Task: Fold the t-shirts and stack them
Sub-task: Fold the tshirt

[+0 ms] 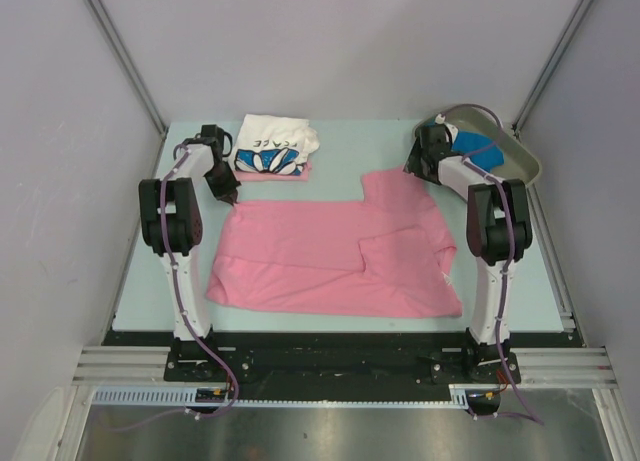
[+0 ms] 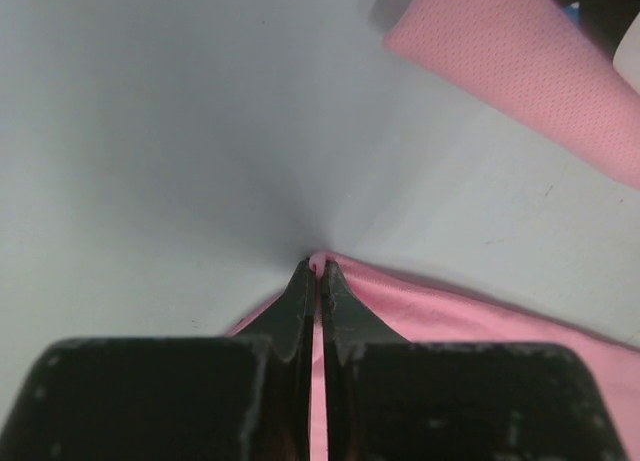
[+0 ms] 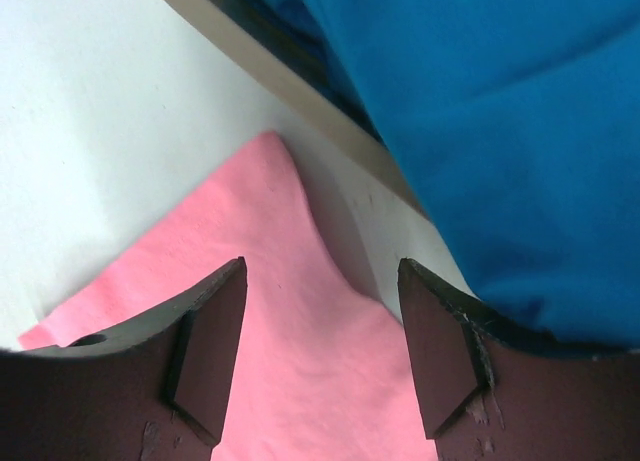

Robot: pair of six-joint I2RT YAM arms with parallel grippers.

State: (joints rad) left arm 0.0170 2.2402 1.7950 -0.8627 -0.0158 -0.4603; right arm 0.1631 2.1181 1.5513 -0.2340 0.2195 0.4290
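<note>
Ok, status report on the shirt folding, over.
Left fingers shut on spread pink t-shirt corner. Right fingers open over opposite corner. Tray edge close beside.

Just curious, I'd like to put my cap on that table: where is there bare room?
Bare table at the back, between the folded pile and the tray; also a narrow strip left of the spread pink shirt. The middle is crowded: that shirt covers it.

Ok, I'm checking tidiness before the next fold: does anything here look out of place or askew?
The blue t-shirt drapes over the rim of the tray rather than lying fully inside. The spread pink t-shirt sits crooked on the table, its right part folded inward. The white printed t-shirt at the back looks neatly folded.
</note>
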